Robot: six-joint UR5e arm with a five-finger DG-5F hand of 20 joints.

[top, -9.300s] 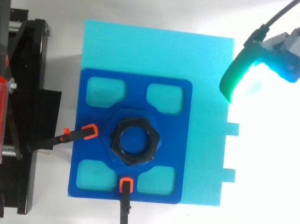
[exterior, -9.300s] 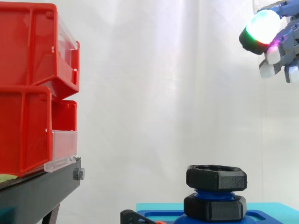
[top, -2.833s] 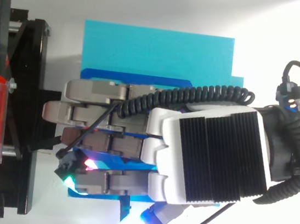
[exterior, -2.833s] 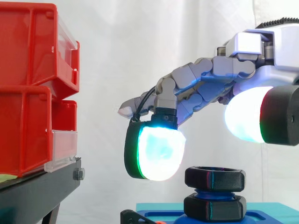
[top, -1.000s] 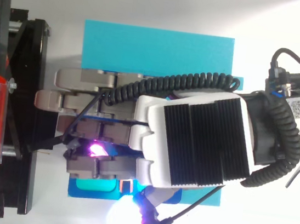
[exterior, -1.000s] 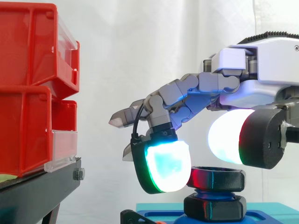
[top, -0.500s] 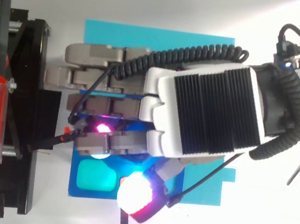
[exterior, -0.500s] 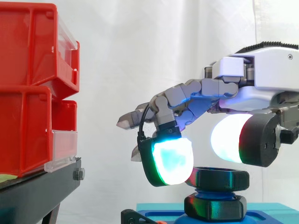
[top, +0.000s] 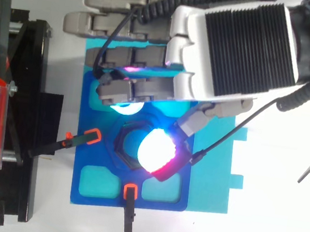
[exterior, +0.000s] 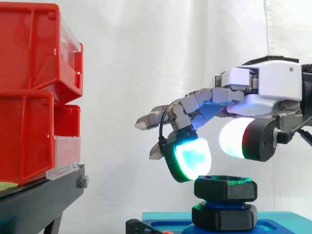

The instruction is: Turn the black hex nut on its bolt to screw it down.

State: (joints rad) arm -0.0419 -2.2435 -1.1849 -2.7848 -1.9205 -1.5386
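Black hex nut [exterior: 225,189] beneath hand [exterior: 263,87]

The hand [exterior: 263,85] is shown reaching in from the right edge, with its fingers loosely extended leftward before the white curtain [exterior: 146,58]. One fingertip pad [exterior: 191,158], lit cyan and green, is angled down to the upper left edge of the black hex nut [exterior: 225,188]; contact cannot be confirmed. The white-lit thumb pad [exterior: 233,138] is held above the nut, apart from it. The nut is seated on a blue bolt [exterior: 222,205] above a second black nut [exterior: 224,217]. Red bins [exterior: 29,92] are stacked on a black stand [exterior: 39,202] at the left.
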